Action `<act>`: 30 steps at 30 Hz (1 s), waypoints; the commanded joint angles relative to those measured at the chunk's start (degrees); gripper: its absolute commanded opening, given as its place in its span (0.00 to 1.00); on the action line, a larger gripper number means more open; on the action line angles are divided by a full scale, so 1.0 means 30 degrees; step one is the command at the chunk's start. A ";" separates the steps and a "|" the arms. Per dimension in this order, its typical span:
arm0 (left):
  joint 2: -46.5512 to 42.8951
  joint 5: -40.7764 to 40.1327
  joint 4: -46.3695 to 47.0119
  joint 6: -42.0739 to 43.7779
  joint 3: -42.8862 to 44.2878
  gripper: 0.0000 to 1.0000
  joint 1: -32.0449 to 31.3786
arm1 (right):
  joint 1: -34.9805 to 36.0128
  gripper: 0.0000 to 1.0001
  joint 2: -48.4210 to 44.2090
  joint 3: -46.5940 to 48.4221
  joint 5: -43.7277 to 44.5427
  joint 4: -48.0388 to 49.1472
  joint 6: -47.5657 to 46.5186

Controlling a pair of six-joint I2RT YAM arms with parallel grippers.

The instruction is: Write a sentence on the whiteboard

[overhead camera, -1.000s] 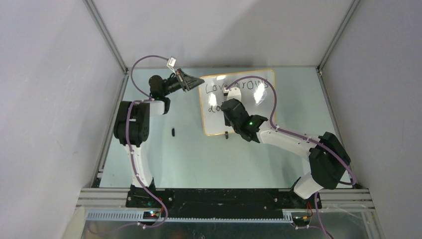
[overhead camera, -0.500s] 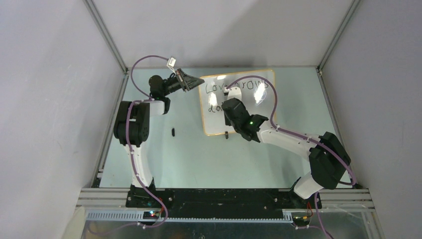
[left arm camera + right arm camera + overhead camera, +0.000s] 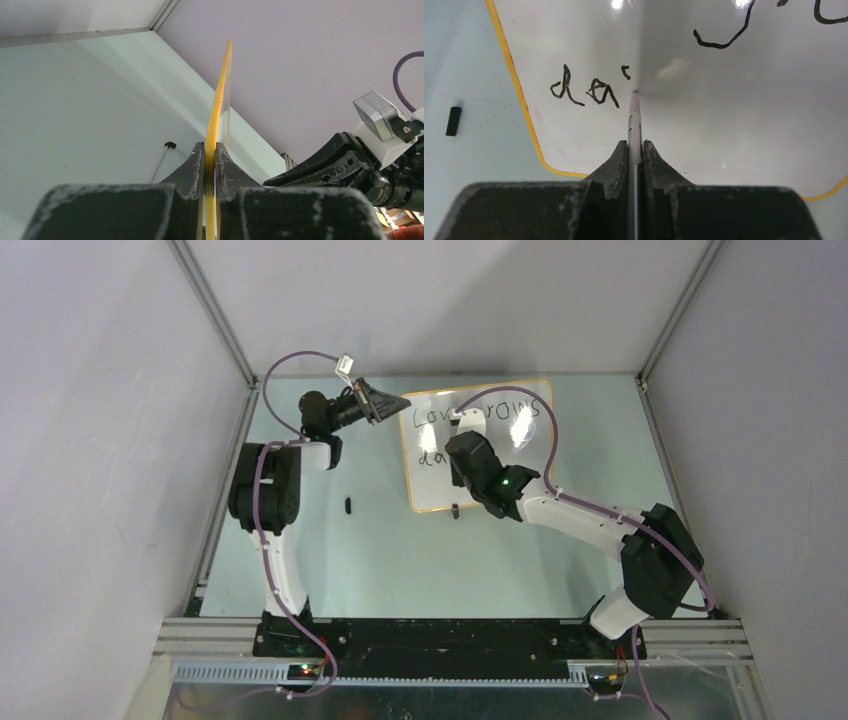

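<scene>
The whiteboard (image 3: 734, 125) looks thin, light and stiff — best pinched at its rim, as the left gripper (image 3: 210, 160) does; the right gripper (image 3: 635, 150) clamps a marker (image 3: 634, 117), tip seemingly touching.

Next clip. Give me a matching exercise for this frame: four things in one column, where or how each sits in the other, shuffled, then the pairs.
1. small black cylindrical piece
2. thin white marker pen
3. white rectangular whiteboard with orange rim
4. black handwritten letters "da"

A. clamped at its edge by the left gripper
B. on the board's lower line, left of the pen tip
C. lying loose on the pale green table
D. pinched in the right gripper, tip against the board

Pairs: 1-C, 2-D, 3-A, 4-B
</scene>
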 commanded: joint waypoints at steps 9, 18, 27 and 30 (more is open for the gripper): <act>-0.1006 0.0312 0.0226 0.0268 -0.0092 0.00 -0.0353 | -0.0103 0.00 0.0345 0.1138 -0.0001 0.0377 -0.0234; -0.1020 0.0312 0.0215 0.0268 -0.0095 0.00 -0.0353 | 0.0151 0.00 -0.0179 0.1199 0.0415 -0.0236 -0.0198; -0.1048 0.0311 0.0201 0.0298 -0.0112 0.00 -0.0356 | 0.0152 0.00 -0.1074 0.0728 0.0781 -0.0130 -0.0156; -0.1034 0.0316 0.0192 0.0299 -0.0100 0.00 -0.0368 | 0.0090 0.00 -0.1039 0.0701 0.0782 -0.0048 -0.0197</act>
